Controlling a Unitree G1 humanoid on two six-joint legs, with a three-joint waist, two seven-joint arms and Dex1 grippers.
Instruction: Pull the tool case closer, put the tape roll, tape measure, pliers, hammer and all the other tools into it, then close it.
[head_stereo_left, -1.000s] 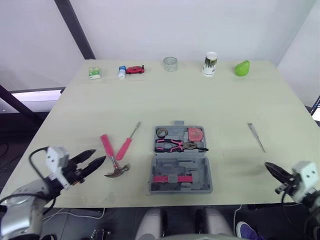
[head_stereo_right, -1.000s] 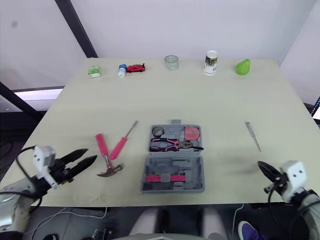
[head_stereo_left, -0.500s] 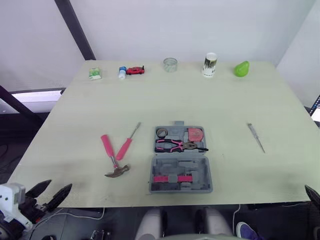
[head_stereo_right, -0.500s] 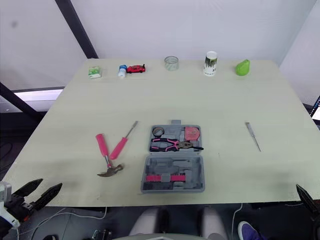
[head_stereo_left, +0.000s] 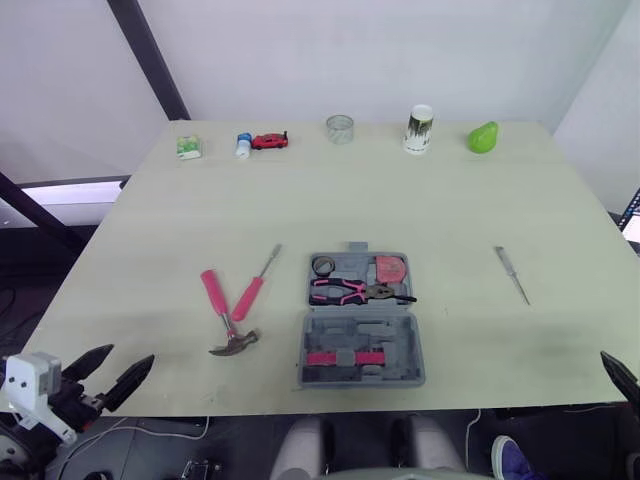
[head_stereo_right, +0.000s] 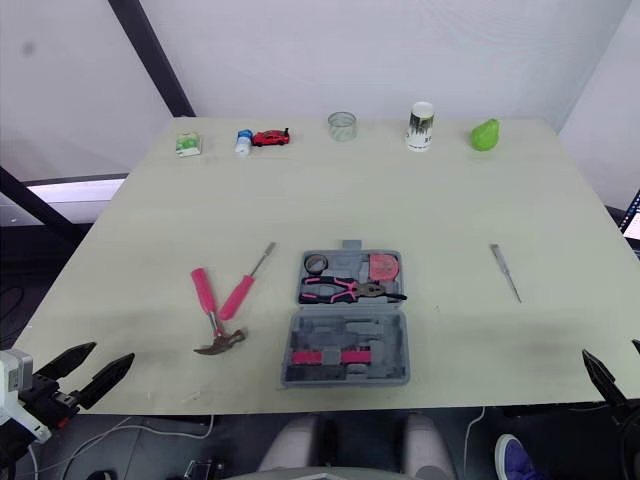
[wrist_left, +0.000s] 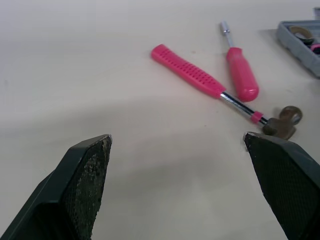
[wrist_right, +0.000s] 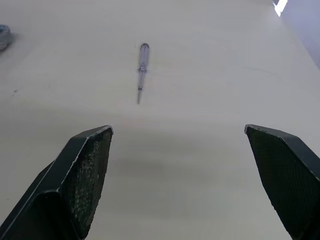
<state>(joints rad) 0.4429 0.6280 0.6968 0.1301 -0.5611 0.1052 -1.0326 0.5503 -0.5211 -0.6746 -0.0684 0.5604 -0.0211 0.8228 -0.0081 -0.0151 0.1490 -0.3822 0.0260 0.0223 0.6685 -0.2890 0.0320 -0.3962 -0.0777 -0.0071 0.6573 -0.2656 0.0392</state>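
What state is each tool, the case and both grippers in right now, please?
Tool case: open, pliers inside.
Hammer: lying on table, outside case.
Pink screwdriver: on table beside hammer.
Thin screwdriver: on table, right of case.
Left gripper: open, empty.
Right gripper: open, empty.

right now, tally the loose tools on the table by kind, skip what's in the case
hammer: 1
screwdrivers: 2 (pink screwdriver, thin screwdriver)
total: 3
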